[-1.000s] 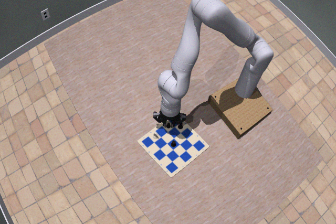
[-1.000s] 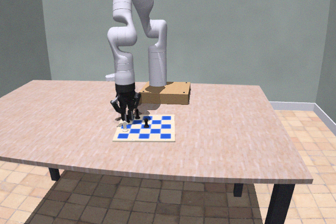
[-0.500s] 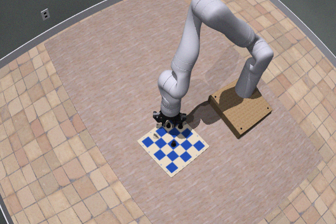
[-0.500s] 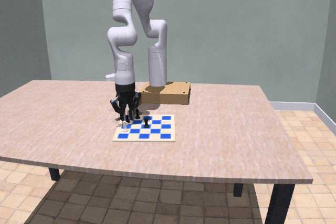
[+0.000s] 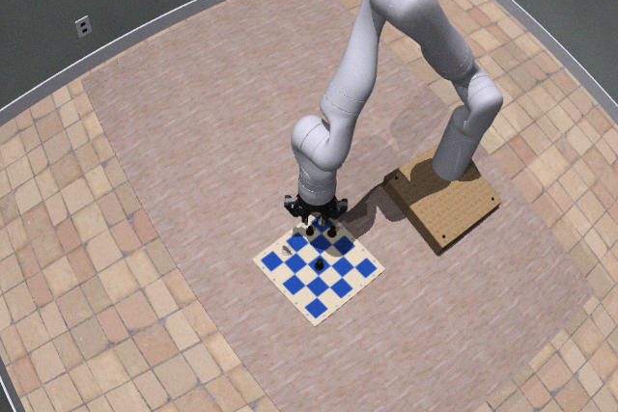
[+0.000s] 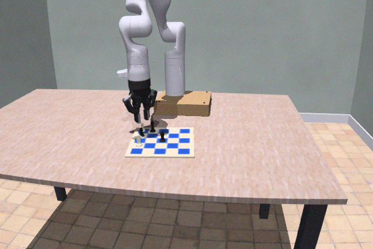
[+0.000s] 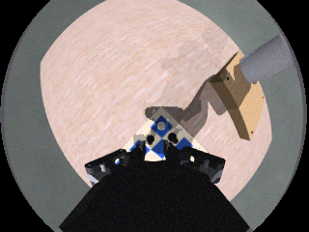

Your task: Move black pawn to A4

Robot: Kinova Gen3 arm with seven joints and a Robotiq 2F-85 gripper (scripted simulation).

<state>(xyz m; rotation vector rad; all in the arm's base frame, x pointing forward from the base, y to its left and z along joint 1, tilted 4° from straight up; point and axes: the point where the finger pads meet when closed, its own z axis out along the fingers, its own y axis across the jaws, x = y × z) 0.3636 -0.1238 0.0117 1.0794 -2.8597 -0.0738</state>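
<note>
The small black pawn [image 5: 310, 229] stands upright on a square near the far left corner of the blue and cream chessboard [image 5: 318, 270]. In the exterior view the pawn [image 6: 141, 132] is directly below my gripper [image 6: 141, 118]. The gripper [image 5: 319, 220] hovers a little above the pawn, partly open, with nothing between the fingers. In the wrist view the pawn [image 7: 150, 138] shows just ahead of the fingers.
A taller black piece [image 5: 331, 232] stands close beside the pawn on the back row. Another black piece [image 5: 318, 263] stands near the board's middle. A white piece [image 5: 287, 250] stands at the left edge. The arm's wooden base block [image 5: 441, 198] is behind the board.
</note>
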